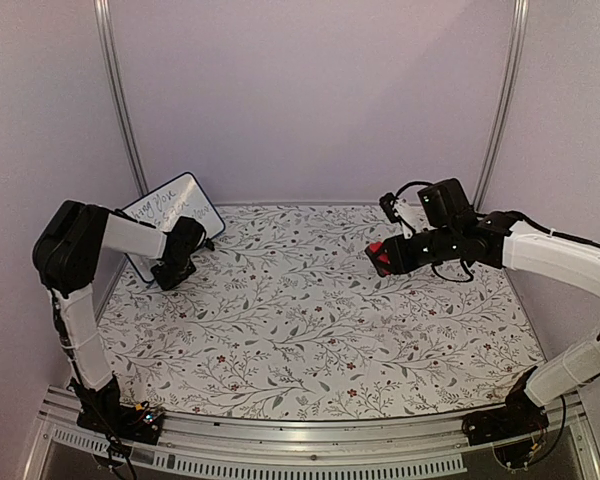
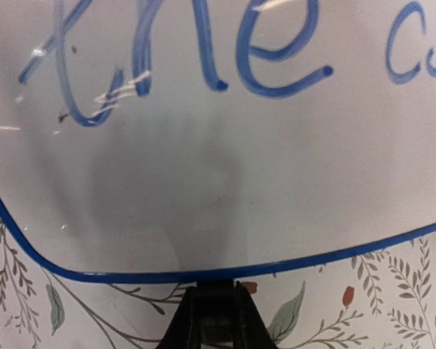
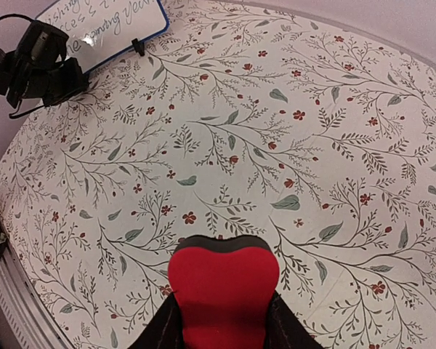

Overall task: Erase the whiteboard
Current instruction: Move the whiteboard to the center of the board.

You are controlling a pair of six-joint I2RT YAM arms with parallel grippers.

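The flowery tabletop (image 1: 310, 330) fills most of what I see. The whiteboard (image 1: 175, 205) stands at the far left corner, tilted back by the wall, with blue writing on it. My left hand (image 1: 172, 275) is right at its bottom blue edge. Its fingers are squeezed close together, and I cannot tell if they pinch the board. My right hand (image 1: 385, 258) hangs over the far right side, well apart from the board, and it holds a small red block (image 3: 223, 287) tight.
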